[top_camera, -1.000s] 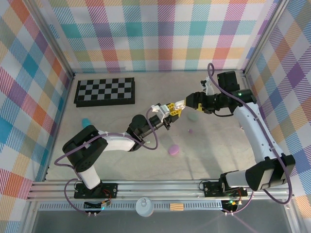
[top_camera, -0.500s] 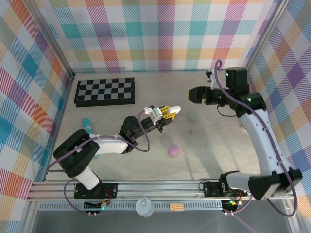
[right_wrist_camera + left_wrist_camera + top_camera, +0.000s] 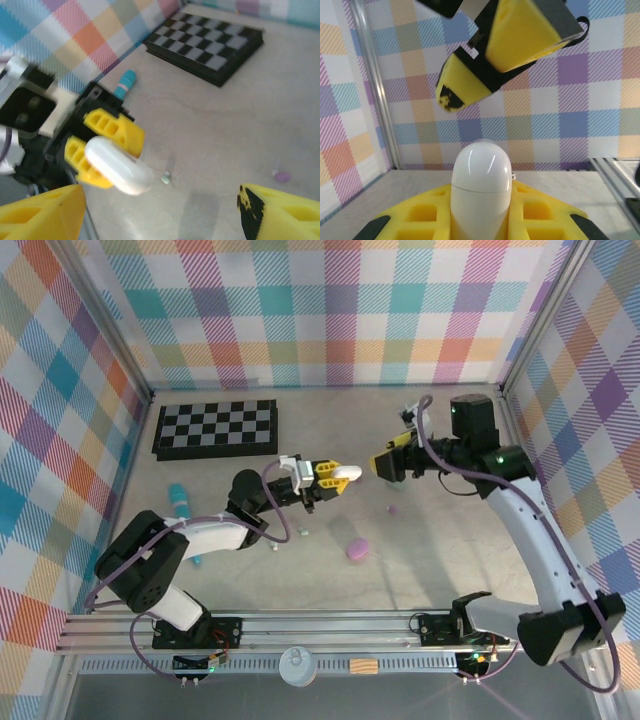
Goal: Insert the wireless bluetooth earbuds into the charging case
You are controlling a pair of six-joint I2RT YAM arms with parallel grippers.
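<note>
Case (image 3: pixel 481 185) in left gripper (image 3: pixel 325 475), earbud (image 3: pixel 165 177) on table (image 3: pixel 225 125)

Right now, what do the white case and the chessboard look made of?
The white case: probably hard glossy plastic; bright highlights streak its dome and a fine seam rings it. The chessboard: matte, maybe wood or plastic; dull dark-and-pale squares, no glare.

No readable text, labels, brands or numbers in any view. The charging case (image 3: pixel 481 185) in the left end effector (image 3: pixel 335 473) is a plain white shell. The chessboard (image 3: pixel 216 427) on the tabletop carries squares only.
</note>
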